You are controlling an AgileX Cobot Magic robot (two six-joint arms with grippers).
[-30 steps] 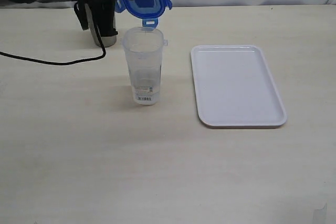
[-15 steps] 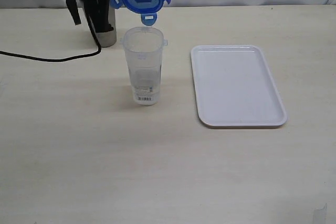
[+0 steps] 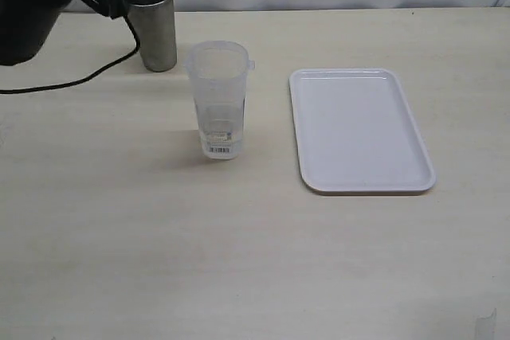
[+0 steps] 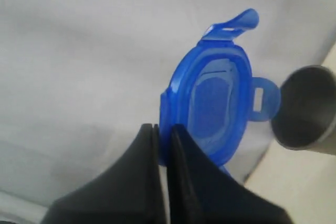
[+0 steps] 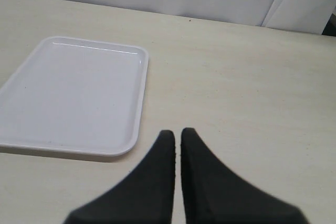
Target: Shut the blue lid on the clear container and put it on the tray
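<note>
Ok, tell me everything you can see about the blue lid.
The round blue plastic lid has a raised rim, a recessed rounded-square middle and snap flaps; two show clearly, one slotted. It hangs in the air, tilted on edge, pinched at its rim by the shut left claw. Nothing else touches it; a grey metal cup stands close by.

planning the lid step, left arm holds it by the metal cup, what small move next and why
Probably carry the blue lid across to hover over the open mouth of the clear container: the left jaws pinch its edge up near the grey metal cup, off to one side, and the container stands uncovered.
</note>
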